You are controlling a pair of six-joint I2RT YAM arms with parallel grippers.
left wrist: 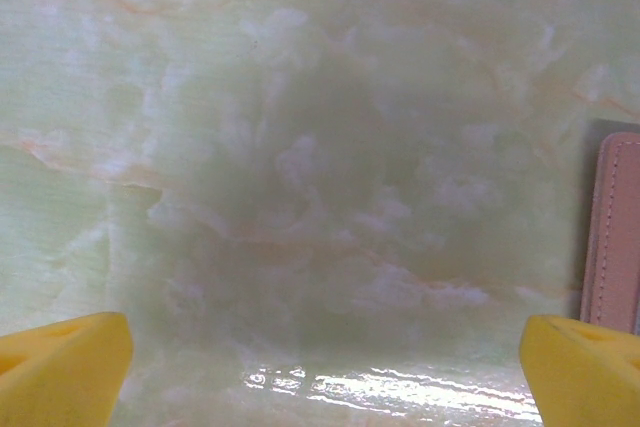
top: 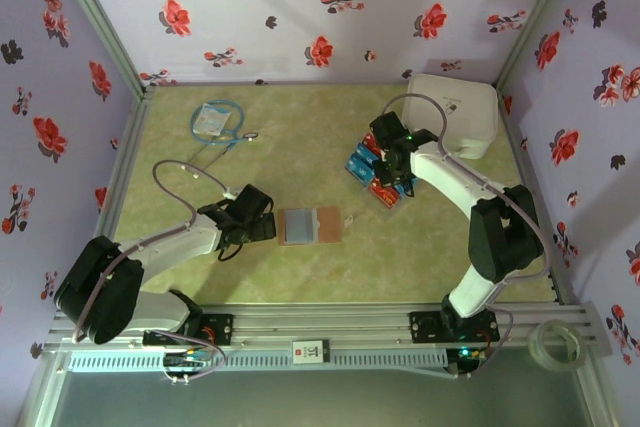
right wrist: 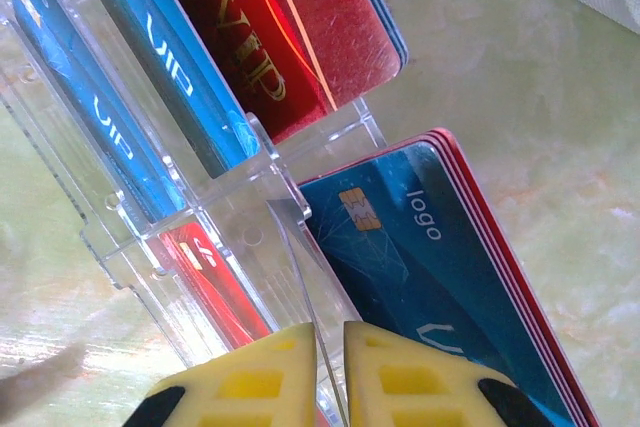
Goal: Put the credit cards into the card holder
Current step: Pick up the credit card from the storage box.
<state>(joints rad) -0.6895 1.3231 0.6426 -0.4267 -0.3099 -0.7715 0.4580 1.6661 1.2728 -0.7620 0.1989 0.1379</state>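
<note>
Credit cards [right wrist: 440, 277] in clear stand [right wrist: 135, 247], right gripper [right wrist: 330, 347] closing on a thin card, left gripper [left wrist: 325, 342] open beside card holder [left wrist: 615, 237].

red card [right wrist: 300, 47]: "VIP" | blue cards [right wrist: 150, 47]: "VIP" | blue chip card [right wrist: 420, 267]: "logo"

Credit cards [right wrist: 300, 37]: glossy plastic, finely scratched, with metallic lettering. Rack [right wrist: 235, 202] around them: clear, smooth, hard plastic. Card holder [left wrist: 615, 237]: matt, leather-like, stitched along the edge. Table top [left wrist: 300, 147]: smooth, marbled, shiny under glare. Right gripper [right wrist: 330, 342] pads [right wrist: 400, 382]: matt yellow plastic. Front rail [top: 330, 319]: bare, dull metal.
</note>
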